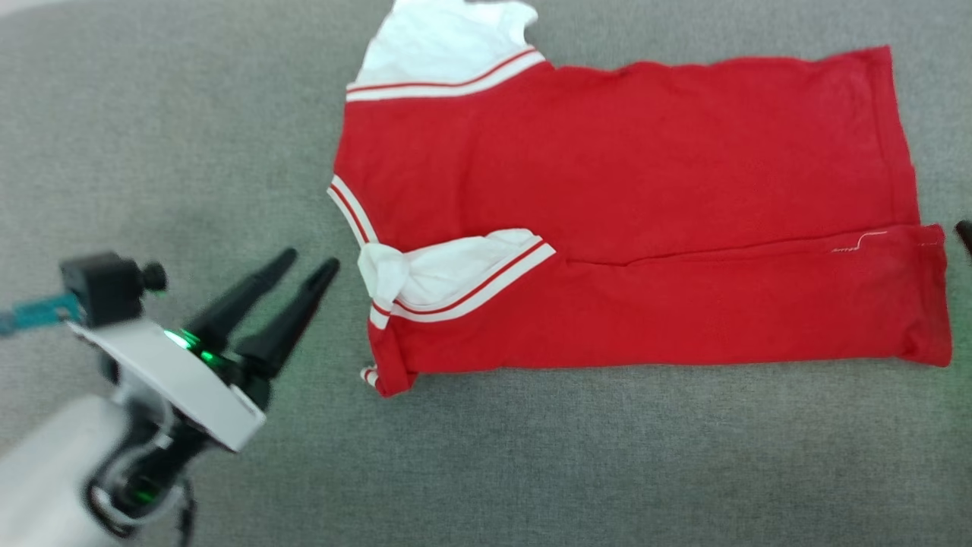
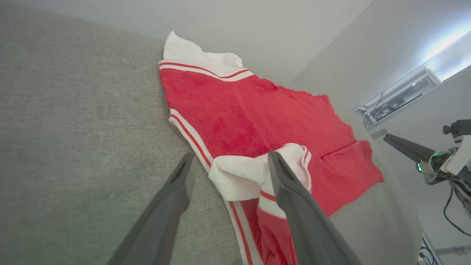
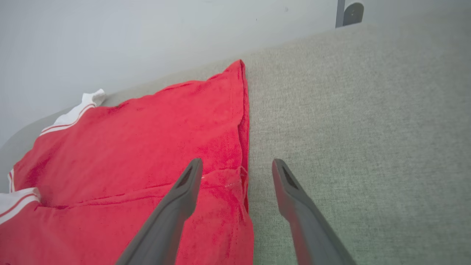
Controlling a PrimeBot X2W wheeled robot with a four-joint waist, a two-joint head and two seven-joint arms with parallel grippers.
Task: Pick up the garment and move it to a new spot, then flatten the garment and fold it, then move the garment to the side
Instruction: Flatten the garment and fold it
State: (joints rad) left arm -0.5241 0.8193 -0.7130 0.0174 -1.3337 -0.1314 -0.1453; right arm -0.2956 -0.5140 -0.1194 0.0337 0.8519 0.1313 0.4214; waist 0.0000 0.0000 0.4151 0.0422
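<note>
I see the garment (image 1: 623,213) folded flat on grey upholstery (image 1: 190,137), wall (image 3: 110,36) behind. Left gripper (image 1: 310,260), released, sits just beside the bunched white sleeve (image 1: 448,266); right gripper (image 3: 237,162), released, straddles the hem edge (image 3: 244,121)

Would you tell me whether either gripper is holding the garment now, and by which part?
Nothing is held: the left gripper and the right gripper are open, gripping no part of the garment.
</note>
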